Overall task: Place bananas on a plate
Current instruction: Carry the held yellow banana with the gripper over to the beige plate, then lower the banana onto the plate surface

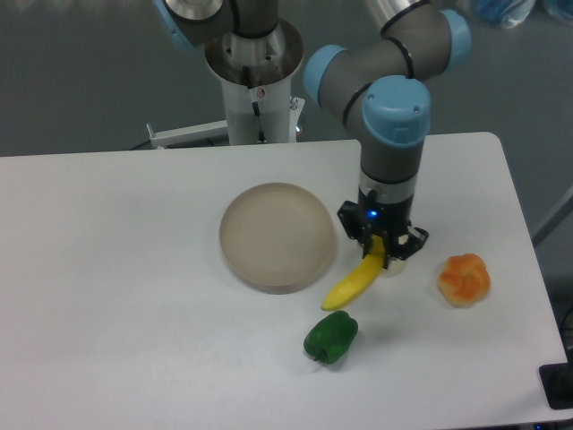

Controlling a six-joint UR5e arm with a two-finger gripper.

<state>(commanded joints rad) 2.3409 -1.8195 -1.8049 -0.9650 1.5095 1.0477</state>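
Gripper (380, 247) points straight down, fingers clamped on the upper end of the banana (353, 283); black finger hardware w/ a small blue light on the wrist just above. Banana hangs tilted, lower tip toward front-left, ending just right of the plate (277, 236) rim and just above the green pepper (330, 337) in the view. Can't tell whether the tip touches the table (116, 296) or is clear of it.

Banana: smooth, bright yellow, one gentle curve, matte plastic look, top end hidden betw. the fingers.

Plate: round, shallow, beige-tan, low raised rim, smooth flat inside, nothing in it. Sits mid-table, left of the gripper.

Pepper: glossy dark green, blocky and lobed, short stem at the front, near the table's front edge, apart from the plate.

Orange-brown bread roll: lumpy, segmented surface, right of the gripper, well apart from the plate.

A whitish lump shows only as a sliver behind the fingers; shape not readable.

Arm: grey tube links w/ light-blue joint caps, reaching in from upper right. Table top is plain white, matte.
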